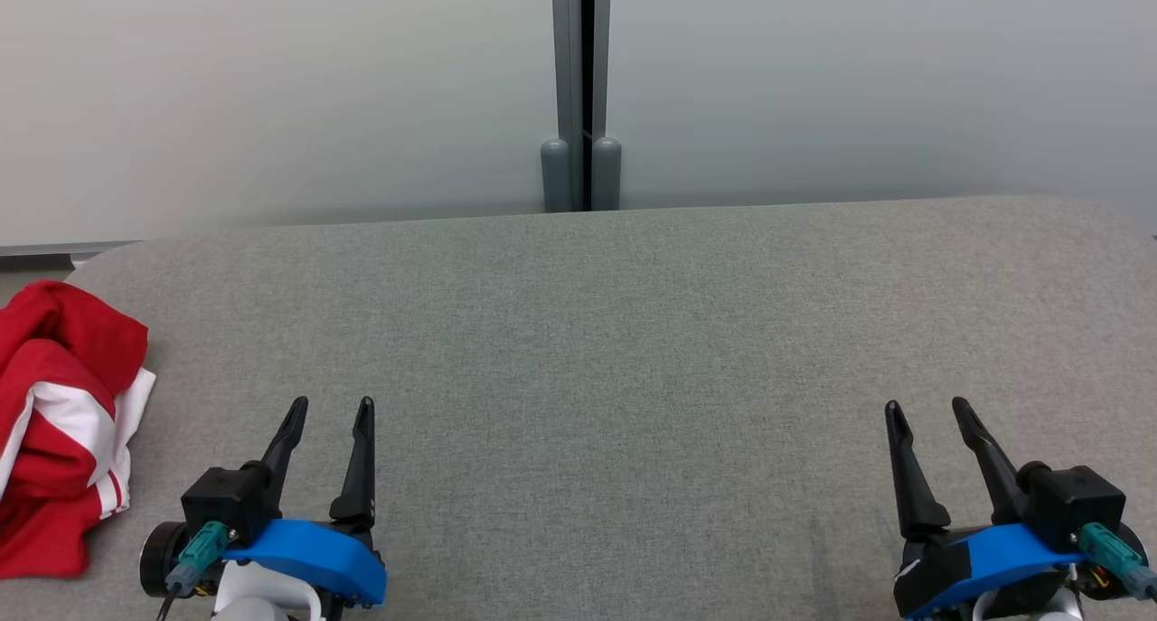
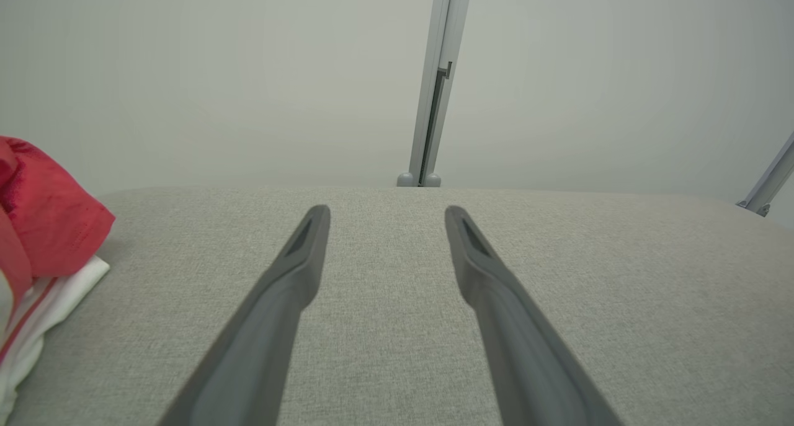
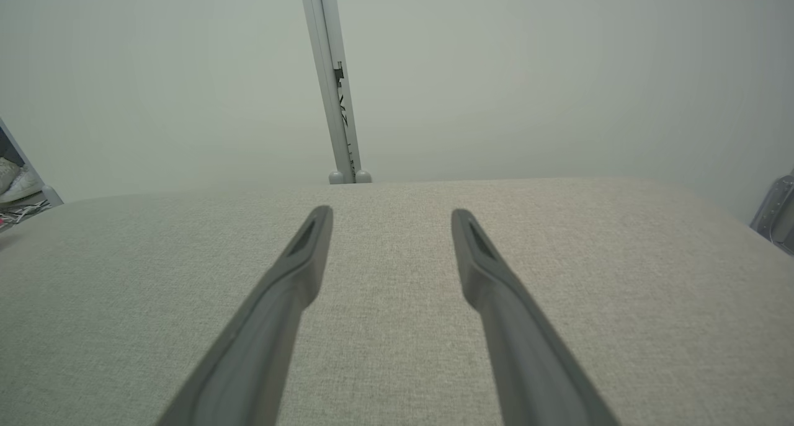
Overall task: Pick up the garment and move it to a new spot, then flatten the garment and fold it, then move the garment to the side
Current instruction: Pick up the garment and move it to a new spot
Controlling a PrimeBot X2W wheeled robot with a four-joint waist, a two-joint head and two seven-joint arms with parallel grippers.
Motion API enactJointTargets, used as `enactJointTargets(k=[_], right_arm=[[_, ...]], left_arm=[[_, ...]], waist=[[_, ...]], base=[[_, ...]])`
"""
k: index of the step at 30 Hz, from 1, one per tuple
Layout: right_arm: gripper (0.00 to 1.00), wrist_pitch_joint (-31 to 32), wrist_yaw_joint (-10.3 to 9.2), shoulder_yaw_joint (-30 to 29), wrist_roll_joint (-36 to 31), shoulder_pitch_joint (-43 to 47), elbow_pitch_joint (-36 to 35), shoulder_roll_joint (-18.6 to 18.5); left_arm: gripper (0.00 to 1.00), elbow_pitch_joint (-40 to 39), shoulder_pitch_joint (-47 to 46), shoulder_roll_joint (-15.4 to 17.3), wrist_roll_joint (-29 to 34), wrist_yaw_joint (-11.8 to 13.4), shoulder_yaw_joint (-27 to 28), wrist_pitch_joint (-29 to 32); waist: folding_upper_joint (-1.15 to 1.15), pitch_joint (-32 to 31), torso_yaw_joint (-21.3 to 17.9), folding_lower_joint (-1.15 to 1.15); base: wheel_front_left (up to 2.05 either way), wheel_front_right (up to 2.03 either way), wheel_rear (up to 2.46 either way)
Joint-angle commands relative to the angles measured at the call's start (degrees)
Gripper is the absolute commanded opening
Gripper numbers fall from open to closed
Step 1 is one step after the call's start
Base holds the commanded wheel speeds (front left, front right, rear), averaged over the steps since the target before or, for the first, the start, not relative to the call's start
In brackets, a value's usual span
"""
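Garment [image 1: 63,422] crumpled at table [image 1: 587,332] edge, left hand [image 1: 333,405] nearby — post [image 1: 580,88] behind

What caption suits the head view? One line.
Left hand and right hand open over a grey table; crumpled red-and-white garment at its left edge.

**Left pincer spread, garment off to the side**

Your left pincer [image 2: 386,210] has its two fingers parted, nothing between them, over the grey fabric counter [image 2: 384,339]. The red-and-white garment [image 2: 46,240] lies bunched at the view's left edge, well apart from them. A grey post [image 2: 434,103] stands beyond.
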Motion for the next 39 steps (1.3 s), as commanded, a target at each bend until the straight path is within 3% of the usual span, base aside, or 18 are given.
enactJointTargets(k=[1,15,39], right_arm=[[1.0,-0.44,0.02,0.06,0.22,0.37,0.14,0.09],[1.0,-0.4,0.02,-0.04,-0.15,0.04,-0.4,0.09],[1.0,3.49,0.02,2.56,-2.2,-2.92,-6.18,0.03]], left_arm=[[1.0,0.04,-0.4,-0.02,0.3,-0.06,0.19,-0.27],[1.0,0.05,-1.27,0.08,1.56,0.56,0.37,-0.27],[1.0,-2.41,-1.22,-1.15,2.39,1.9,7.6,-0.22]], waist=[[0.0,0.06,-0.06,0.0],[0.0,0.47,1.73,0.0],[0.0,4.47,21.36,0.0]], base=[[0.0,0.0,0.0],[0.0,0.0,0.0],[0.0,0.0,0.0]])
